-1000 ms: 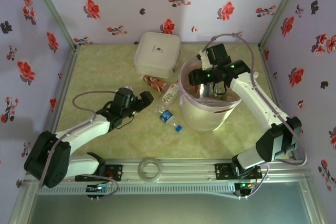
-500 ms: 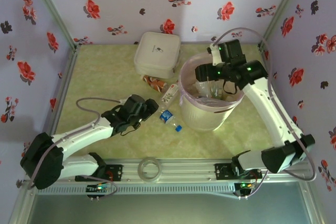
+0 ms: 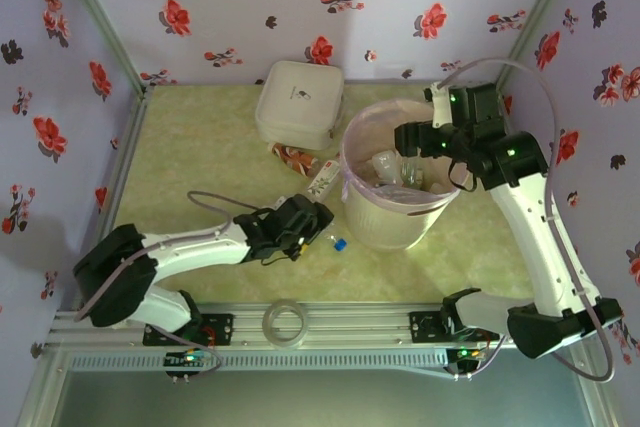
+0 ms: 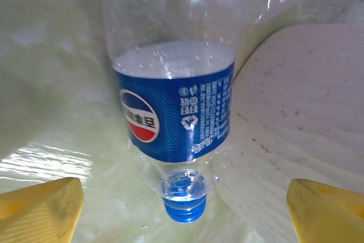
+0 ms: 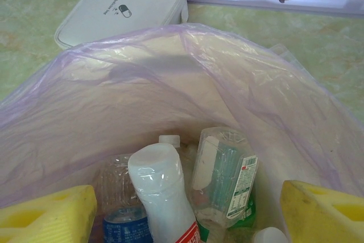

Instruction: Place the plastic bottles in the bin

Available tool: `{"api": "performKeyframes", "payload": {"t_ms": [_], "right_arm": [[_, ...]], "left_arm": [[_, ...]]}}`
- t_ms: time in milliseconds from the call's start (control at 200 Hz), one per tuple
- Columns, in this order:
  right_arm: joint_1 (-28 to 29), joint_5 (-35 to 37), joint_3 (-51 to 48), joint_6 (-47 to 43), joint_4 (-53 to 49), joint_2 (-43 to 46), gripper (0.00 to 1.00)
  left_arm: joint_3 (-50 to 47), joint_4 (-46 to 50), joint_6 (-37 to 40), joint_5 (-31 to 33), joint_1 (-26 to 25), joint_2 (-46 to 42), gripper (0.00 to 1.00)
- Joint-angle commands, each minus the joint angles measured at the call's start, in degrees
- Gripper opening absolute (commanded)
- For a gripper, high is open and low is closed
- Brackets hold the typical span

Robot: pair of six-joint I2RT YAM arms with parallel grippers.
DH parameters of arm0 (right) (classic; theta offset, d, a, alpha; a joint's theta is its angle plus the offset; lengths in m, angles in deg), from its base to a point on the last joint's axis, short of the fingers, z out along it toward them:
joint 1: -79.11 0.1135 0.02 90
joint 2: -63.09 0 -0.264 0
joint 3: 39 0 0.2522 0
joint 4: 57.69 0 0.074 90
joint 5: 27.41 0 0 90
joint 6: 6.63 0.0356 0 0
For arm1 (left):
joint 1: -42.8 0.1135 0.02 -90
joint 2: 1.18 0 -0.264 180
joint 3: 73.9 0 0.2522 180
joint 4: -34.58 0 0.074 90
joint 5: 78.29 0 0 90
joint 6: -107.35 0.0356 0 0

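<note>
The left hand [image 3: 308, 219] reaches low over the table [image 3: 200, 147], its yellow fingers [image 4: 40, 209] spread wide either side of a blue-labelled bottle [image 4: 173, 112] that lies cap toward it, just beside the bin [image 3: 385, 227]. Nothing is gripped yet. The right hand [image 5: 182, 209] hangs over the bin, fingers apart and empty, above several dropped bottles [image 5: 162, 192]. A crumpled wrapper and a small carton lie near the white box [image 3: 298, 99]. This looks like a pickup: next, the left hand probably has to close on the bottle's body and lift.
</note>
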Motion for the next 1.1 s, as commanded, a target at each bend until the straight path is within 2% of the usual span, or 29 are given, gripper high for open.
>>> {"api": "performKeyframes", "payload": {"t_ms": [0,165,695,1060,1095], "right_arm": [[-0.43,1.07,-1.33,-0.31,0.96,1.35,0.85],[-0.69,2.06,-1.74,-0.68,0.44,2.27,0.85],[-1.13,2.08,-3.44,-1.01,1.03,2.63,0.85],[-1.31,2.01,-4.03,-1.11,1.31,2.64,0.85],[-1.29,1.92,-3.88,-1.1,1.31,2.6,0.85]], "left_arm": [[1.27,-3.03,-5.8,2.03,-1.29,3.81,0.91],[2.63,-6.24,-8.34,1.29,-2.61,8.46,0.9],[1.36,-9.96,-11.71,3.61,-2.28,13.85,0.86],[0.13,-10.86,-12.38,4.27,-1.93,14.11,0.71],[-0.03,-10.9,-12.38,4.31,-1.85,14.02,0.67]]}}
